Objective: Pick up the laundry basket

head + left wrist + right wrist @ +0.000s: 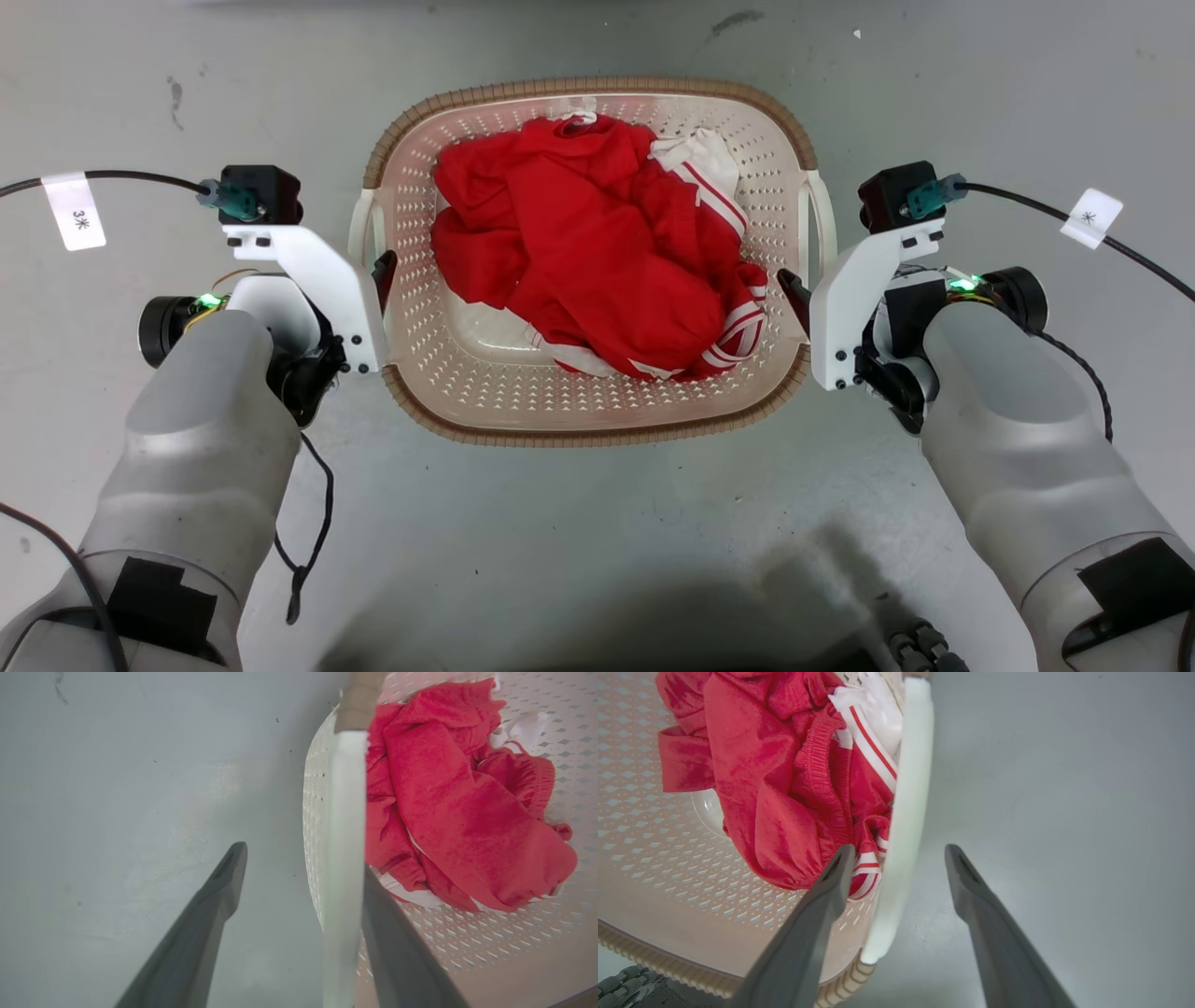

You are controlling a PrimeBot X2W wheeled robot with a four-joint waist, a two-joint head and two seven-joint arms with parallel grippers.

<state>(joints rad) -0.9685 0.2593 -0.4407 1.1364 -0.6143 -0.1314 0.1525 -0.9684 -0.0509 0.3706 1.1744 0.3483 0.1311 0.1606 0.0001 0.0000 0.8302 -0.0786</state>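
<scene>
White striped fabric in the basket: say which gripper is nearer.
Right: the right gripper straddles the handle beside the white striped fabric; the left gripper straddles the far handle.

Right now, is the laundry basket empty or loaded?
Loaded. A crumpled red garment with white striped trim lies inside the laundry basket, covering much of its perforated bottom.
</scene>
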